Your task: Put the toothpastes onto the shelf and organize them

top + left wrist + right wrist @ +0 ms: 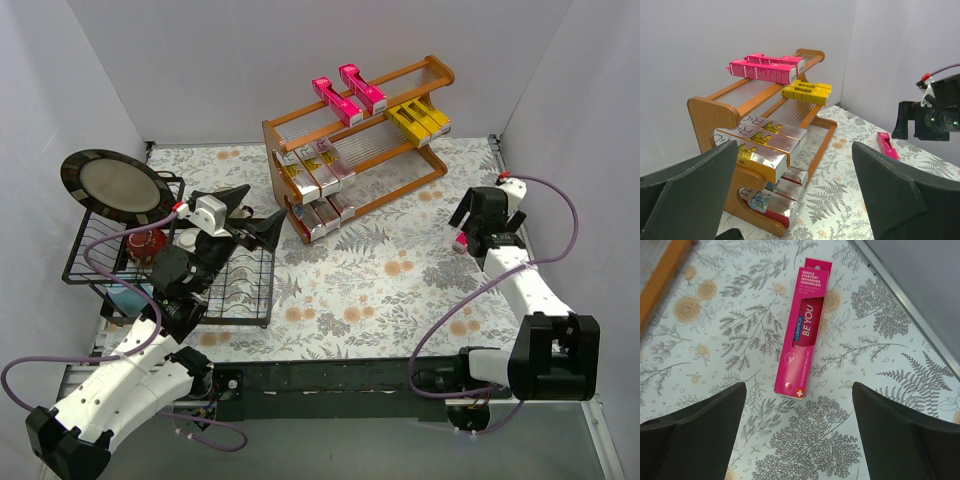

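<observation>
The orange-brown shelf [432,72] [707,115] stands at the back of the table. Two magenta toothpastes [348,92] [765,69] lie on its top tier. Yellow ones [418,120] [807,92] and silver-gold ones [318,172] [765,142] share the middle tier, and silver-red ones [325,215] [780,197] stand at the left end of the bottom. One more magenta carton [802,330] [461,241] [887,145] lies flat on the floral cloth at the right. My right gripper [798,384] [478,215] hovers open just above its near end, touching nothing. My left gripper [794,144] [245,215] is open and empty, facing the shelf's left end.
A black wire dish rack [170,270] sits at the left under my left arm, holding a dark round plate [112,183] and a red cup [148,243]. White walls close in the back and both sides. The table's metal edge [910,295] runs close to the loose carton.
</observation>
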Controlling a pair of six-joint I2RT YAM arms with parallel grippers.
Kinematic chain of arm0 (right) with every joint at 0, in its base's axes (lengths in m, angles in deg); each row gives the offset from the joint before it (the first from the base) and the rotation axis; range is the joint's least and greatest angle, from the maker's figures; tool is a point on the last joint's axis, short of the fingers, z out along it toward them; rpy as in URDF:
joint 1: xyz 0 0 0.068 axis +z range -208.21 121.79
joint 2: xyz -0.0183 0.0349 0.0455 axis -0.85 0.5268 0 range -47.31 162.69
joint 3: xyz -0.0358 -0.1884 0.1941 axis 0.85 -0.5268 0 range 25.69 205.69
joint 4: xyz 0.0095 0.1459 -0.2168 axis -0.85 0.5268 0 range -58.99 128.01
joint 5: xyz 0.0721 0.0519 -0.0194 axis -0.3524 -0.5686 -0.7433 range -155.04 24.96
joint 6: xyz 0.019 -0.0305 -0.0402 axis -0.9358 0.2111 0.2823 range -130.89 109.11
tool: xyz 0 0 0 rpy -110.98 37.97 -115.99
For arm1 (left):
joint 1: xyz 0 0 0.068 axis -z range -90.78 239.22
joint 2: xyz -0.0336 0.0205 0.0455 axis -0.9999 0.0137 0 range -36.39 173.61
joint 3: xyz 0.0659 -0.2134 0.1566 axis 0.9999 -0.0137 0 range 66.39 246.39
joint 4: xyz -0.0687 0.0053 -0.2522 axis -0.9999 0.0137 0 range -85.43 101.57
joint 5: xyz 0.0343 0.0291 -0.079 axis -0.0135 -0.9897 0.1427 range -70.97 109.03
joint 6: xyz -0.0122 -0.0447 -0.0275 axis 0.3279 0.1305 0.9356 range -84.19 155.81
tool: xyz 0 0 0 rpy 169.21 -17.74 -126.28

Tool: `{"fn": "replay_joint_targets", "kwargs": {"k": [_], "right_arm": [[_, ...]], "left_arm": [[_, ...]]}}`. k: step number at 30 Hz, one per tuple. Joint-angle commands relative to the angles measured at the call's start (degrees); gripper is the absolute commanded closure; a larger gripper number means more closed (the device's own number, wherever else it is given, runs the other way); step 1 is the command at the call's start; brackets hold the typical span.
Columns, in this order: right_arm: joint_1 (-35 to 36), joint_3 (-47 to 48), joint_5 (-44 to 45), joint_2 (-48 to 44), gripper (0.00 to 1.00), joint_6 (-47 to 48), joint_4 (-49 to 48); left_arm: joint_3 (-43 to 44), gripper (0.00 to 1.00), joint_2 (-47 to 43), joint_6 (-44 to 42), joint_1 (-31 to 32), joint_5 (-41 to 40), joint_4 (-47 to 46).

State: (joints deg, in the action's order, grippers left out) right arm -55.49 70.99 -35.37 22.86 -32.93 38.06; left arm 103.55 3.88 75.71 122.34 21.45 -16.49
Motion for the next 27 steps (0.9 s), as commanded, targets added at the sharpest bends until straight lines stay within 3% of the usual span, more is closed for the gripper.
{"fn": "replay_joint_targets", "kwargs": {"k": [1, 18, 27], "right_arm": [[-2.1, -1.4, -4.7, 5.0, 0.07, -2.7, -3.6], [-6.8, -0.4, -14.4, 20.8, 0.26, -1.3, -8.5], [-6.7, -2.7, -15.0, 18.3, 0.51, 0.3, -8.8]], "left_arm": [[0.4, 0.02, -0.2, -0.2, 0.2, 0.2, -0.3], [0.4, 0.02, 0.7, -0.9, 0.1, -0.2, -0.1], [0.4, 0.02, 0.3, -0.8, 0.1, 0.0, -0.1]]}}
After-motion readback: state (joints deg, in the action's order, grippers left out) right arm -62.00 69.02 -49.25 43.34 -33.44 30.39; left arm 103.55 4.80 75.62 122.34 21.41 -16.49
